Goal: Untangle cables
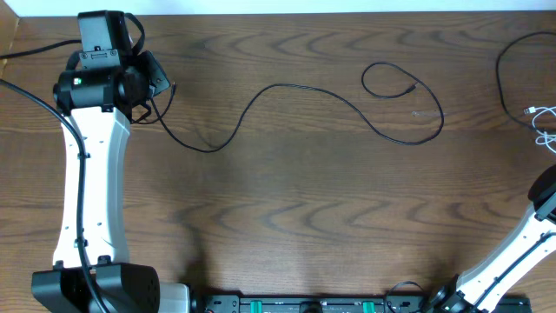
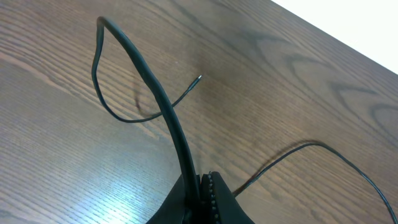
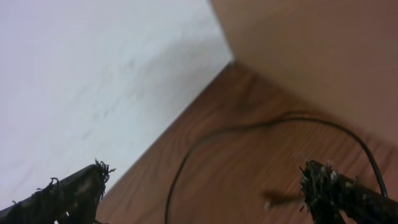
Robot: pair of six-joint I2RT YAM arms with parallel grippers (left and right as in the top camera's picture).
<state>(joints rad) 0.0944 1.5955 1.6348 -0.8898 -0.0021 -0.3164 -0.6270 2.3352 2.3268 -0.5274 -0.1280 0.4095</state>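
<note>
The long black cable (image 1: 287,86) snakes across the far half of the table from my left gripper (image 1: 162,89) to a small loop (image 1: 387,80) at the right. In the left wrist view my left gripper (image 2: 202,186) is shut on the black cable (image 2: 158,93), which rises from the jaws, bends over and ends in a free tip (image 2: 198,78). The white cable (image 1: 544,122) lies bunched at the far right edge. My right gripper (image 3: 205,183) is open and empty above the table, with a thin black cord (image 3: 186,158) arcing below it.
A second thin black cord (image 1: 502,71) curves near the white cable at the far right. The right arm (image 1: 530,239) reaches up from the front right corner, its gripper outside the overhead view. The table's far edge meets a white wall (image 3: 93,74).
</note>
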